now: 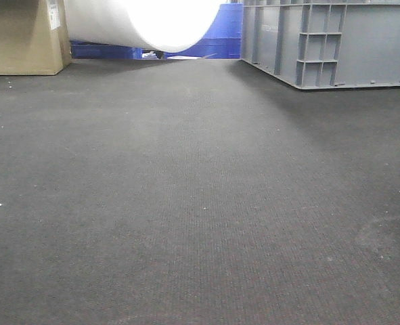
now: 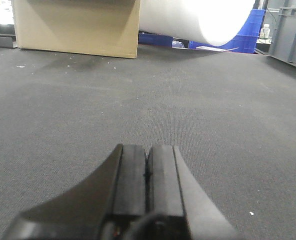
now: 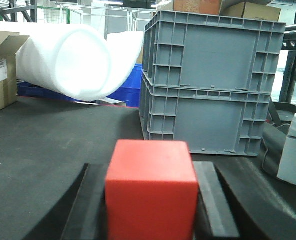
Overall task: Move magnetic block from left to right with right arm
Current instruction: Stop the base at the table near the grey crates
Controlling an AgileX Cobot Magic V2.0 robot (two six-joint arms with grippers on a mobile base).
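Squarely between the fingers [image 3: 215,200] of the right end effector [image 3: 150,167] sits the magnetic block [image 3: 150,195], a plain bright-red cube. A dark finger is pressed against each of its sides, so the end effector is clamped on it. The wrist view does not show whether the block rests on the desk [image 1: 200,203] or is lifted off it.

The left end effector [image 2: 146,150] is closed on nothing, its two black pads [image 2: 130,175] meeting along a thin seam, well above the dark textured desk.

Beyond the block, two grey crates [image 3: 213,85] stand stacked one on the other. To their left a white foam roll [image 3: 72,60] lies across a blue bin [image 3: 130,85], and a cardboard box [image 2: 77,25] stands at the far left.
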